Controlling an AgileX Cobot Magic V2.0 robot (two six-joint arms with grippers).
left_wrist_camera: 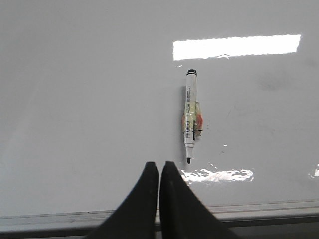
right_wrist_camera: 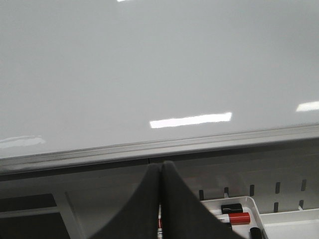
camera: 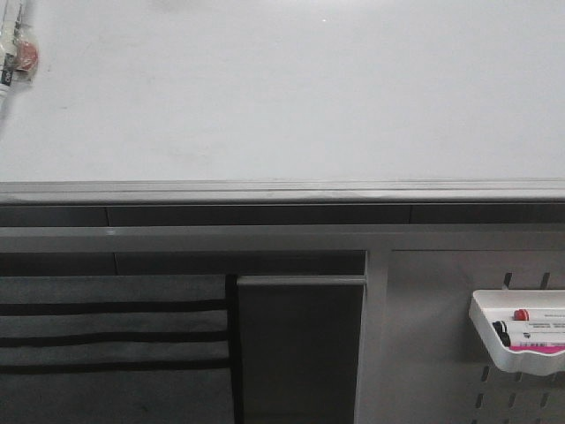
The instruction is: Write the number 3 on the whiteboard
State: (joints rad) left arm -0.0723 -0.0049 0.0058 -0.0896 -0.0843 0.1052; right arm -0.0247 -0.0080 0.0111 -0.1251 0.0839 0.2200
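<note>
Whiteboard (camera: 282, 88): blank, no number 3 drawn. Marker (left_wrist_camera: 191, 114): uncapped, laid on the board, seen far left in the front view, ungrasped. Left gripper (left_wrist_camera: 159, 167): jaws clenched, empty, near the marker. Right gripper (right_wrist_camera: 160, 167): jaws clenched, empty, above a tray (camera: 494, 344) of pens. Step judged: pre-grasp; left jaws must be released around the marker.

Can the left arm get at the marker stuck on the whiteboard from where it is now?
Probably yes: the marker lies uncapped on the bare whiteboard just beyond the left gripper, with nothing between. The jaws are shut and must open first.
</note>
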